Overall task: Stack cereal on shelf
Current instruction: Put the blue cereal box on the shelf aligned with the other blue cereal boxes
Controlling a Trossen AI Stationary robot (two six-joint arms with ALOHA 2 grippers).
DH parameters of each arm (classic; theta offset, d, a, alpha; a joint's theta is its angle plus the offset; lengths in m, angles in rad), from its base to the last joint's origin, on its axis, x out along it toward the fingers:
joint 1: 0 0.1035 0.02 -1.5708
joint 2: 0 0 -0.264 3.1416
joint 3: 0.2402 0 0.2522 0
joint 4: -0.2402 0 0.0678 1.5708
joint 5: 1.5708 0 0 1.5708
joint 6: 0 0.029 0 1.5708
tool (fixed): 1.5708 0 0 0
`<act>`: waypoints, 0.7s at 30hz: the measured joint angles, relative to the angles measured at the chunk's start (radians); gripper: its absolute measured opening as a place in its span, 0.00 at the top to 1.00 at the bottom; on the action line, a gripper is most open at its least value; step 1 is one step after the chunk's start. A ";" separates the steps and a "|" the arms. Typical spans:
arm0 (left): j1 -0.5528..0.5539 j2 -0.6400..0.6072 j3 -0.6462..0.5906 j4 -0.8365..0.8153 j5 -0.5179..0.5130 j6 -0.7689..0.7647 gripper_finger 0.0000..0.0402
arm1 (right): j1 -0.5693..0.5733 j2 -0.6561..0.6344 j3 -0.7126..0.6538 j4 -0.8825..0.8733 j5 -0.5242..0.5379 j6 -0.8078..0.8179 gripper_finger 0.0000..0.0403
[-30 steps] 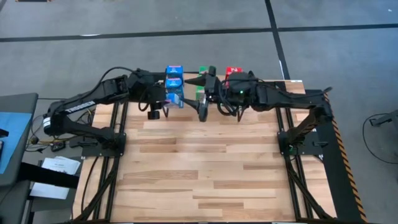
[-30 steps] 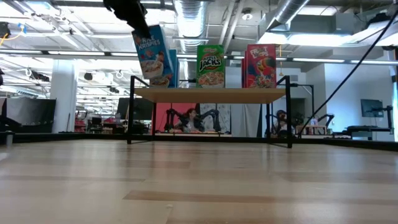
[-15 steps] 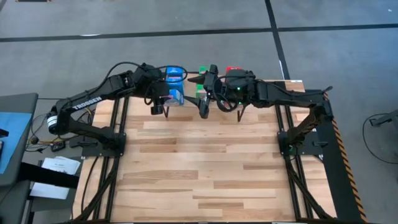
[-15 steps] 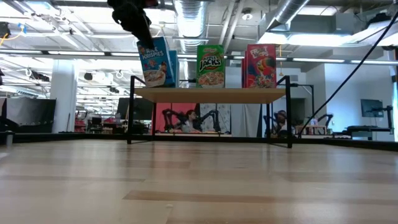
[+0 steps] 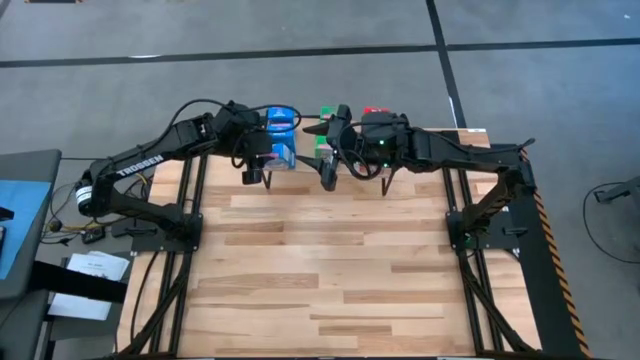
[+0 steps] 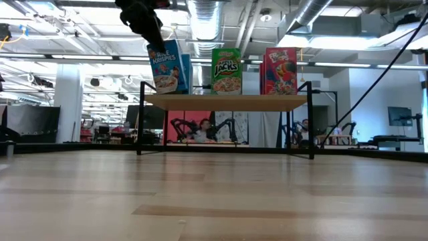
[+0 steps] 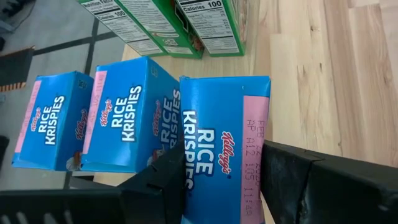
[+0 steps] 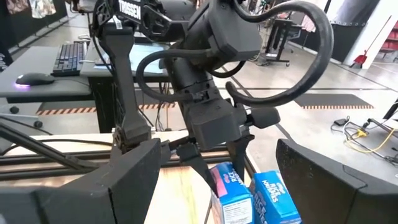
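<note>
Table (image 5: 340,270) is bare wood in front of both arms. Shelf (image 6: 224,101) stands at the far edge, plank top on black legs, right under both grippers (low view shows it best).

Left arm (image 5: 150,165) reaches in from the left. Left gripper (image 7: 221,180) is clenched on a blue box (image 7: 224,143), fingers (image 7: 155,183) pinching its top end from either side. The held box sits upright at the shelf's left end, slightly tilted; whether its bottom touches the plank, cannot tell. Two more blue boxes (image 7: 93,118) stand just behind the held one, side by side in a row, nearly touching it.

Right arm (image 5: 460,155) reaches in from the right. Right gripper (image 8: 217,186) hangs over the shelf's middle with fingers spread wide, holding nothing; it faces the left gripper and the held box across a short gap.

Green boxes (image 7: 180,25) stand just past the blue row, on the side toward the right gripper (count unclear, at least two tops show). In the low view one green box front (image 6: 226,70) is at shelf centre. Red box (image 6: 280,70) stands at the shelf's right end, under the right arm, well apart from the left gripper.
</note>
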State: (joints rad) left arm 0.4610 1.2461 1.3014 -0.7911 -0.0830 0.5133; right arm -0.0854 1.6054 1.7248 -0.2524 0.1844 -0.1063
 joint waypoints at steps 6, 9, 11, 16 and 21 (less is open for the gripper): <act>0.000 0.000 0.000 0.000 -0.008 0.008 0.62 | -0.003 0.000 0.000 -0.005 0.000 -0.002 0.15; 0.000 0.000 0.000 0.000 -0.008 0.020 0.62 | -0.003 0.000 0.000 -0.005 0.000 0.000 0.15; 0.000 0.000 0.000 0.000 -0.008 0.021 0.62 | -0.003 0.000 0.000 -0.005 0.000 0.000 0.15; 0.000 0.000 0.000 0.000 -0.011 0.021 0.59 | -0.003 0.000 0.000 -0.004 -0.001 0.000 0.15; 0.000 0.000 0.000 -0.001 -0.021 0.021 0.50 | -0.003 0.000 0.000 -0.004 -0.001 0.000 0.15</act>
State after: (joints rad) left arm 0.4610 1.2461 1.3010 -0.7921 -0.1038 0.5343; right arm -0.0879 1.6054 1.7248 -0.2560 0.1837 -0.1059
